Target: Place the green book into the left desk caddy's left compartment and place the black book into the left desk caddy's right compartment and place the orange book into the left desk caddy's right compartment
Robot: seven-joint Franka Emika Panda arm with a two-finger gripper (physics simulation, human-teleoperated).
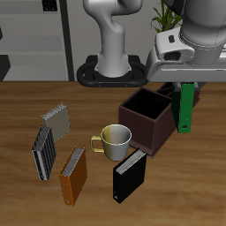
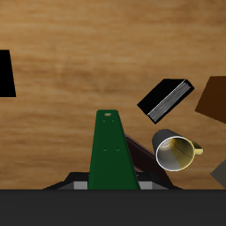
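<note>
1. Nearest the table's front edge stand the orange book (image 1: 73, 174) and the black book (image 1: 129, 175), both upright on the wood. Neither one is in a box yet.
2. Just behind them, at about 12 o'clock from the black book, sits a pale mug (image 1: 114, 139).
3. At about 1 o'clock from the mug stands the left desk caddy (image 1: 146, 119). I see nothing in it yet.
4. Up in the air, at about 3 o'clock from the caddy, the gripper (image 1: 187, 81) holds the green book (image 1: 186, 107). The jaws are pinched shut on it, and it hangs straight down.
5. I think job one is only half done. The green book is lifted but not dropped into the left compartment.
6. Two more books must still go into the right compartment.
</note>
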